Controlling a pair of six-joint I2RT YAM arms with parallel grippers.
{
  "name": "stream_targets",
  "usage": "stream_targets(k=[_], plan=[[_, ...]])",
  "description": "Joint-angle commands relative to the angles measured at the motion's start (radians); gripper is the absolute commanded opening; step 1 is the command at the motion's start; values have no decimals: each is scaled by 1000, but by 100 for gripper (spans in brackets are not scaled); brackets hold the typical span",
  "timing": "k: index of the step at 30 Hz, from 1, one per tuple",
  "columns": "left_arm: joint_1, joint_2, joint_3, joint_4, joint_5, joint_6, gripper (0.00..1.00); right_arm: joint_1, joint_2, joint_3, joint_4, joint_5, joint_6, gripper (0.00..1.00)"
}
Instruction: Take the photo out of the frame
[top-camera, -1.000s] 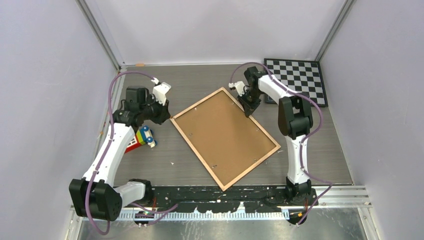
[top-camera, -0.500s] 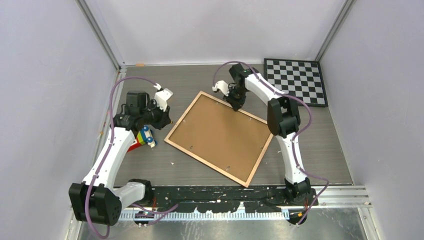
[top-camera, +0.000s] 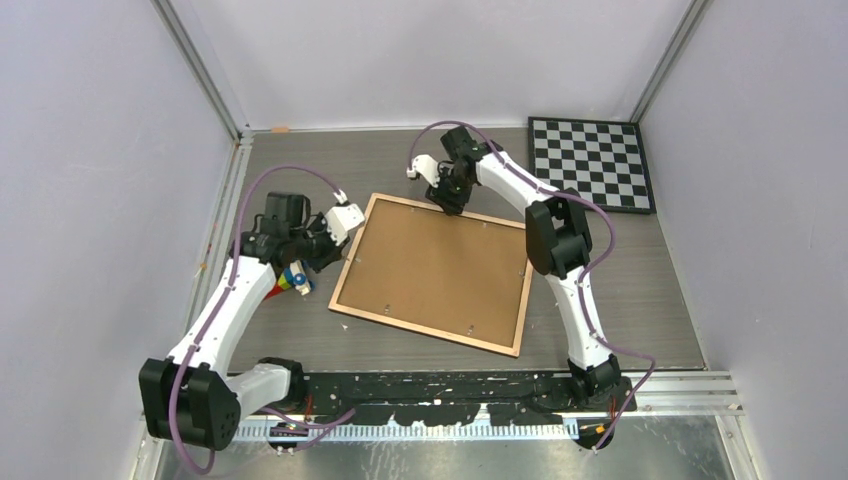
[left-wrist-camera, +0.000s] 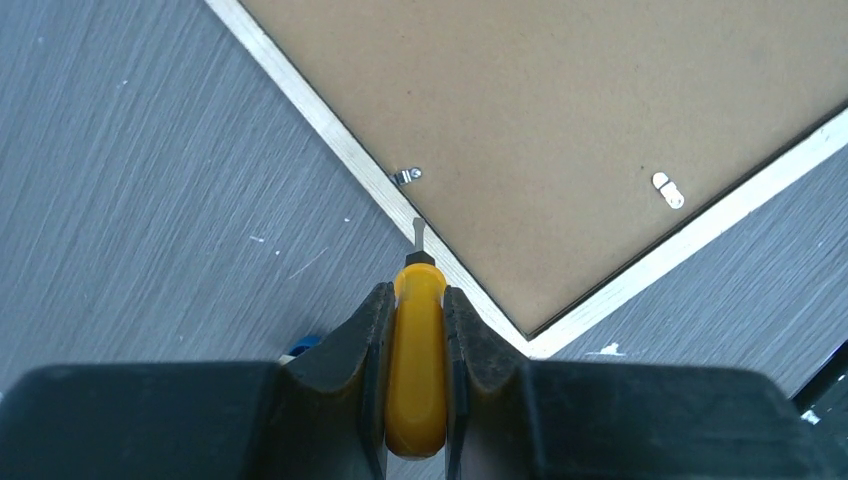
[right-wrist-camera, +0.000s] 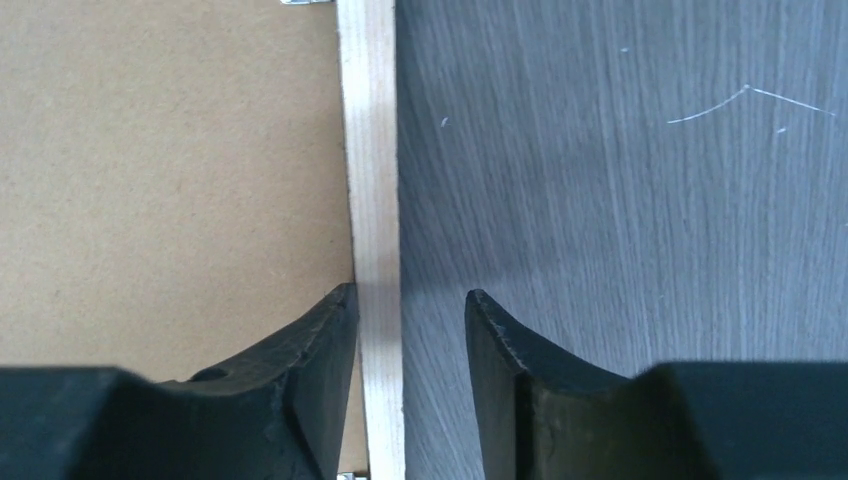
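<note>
The frame (right-wrist-camera: 372, 150) shows a rim of pale, bare, smooth wood around a matt brown fibreboard backing (left-wrist-camera: 560, 110). Its small clips (left-wrist-camera: 668, 190) are shiny metal. The table (right-wrist-camera: 620, 250) is matt grey woodgrain, lightly scratched. The screwdriver (left-wrist-camera: 417, 350) handle is glossy yellow plastic.

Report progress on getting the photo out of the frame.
Done: frame lies back up, board exposed. In hand: left pincer grips a screwdriver, tip at the rim beside a clip; right pincer open astride the far rim. To do: clips turned, board lifted, photo out; it is not in view.
</note>
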Motion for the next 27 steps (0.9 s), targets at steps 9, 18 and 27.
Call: stream_targets(k=[9, 18, 27], plan=[[-44, 98, 1, 13, -4, 199, 0, -7, -23, 33, -8, 38, 233, 54], [-88, 167, -1, 97, -42, 205, 0, -7, -8, 10, -25, 44, 238, 50], [-110, 203, 13, 113, -87, 242, 0, -7, 8, 12, -59, 41, 215, 36]])
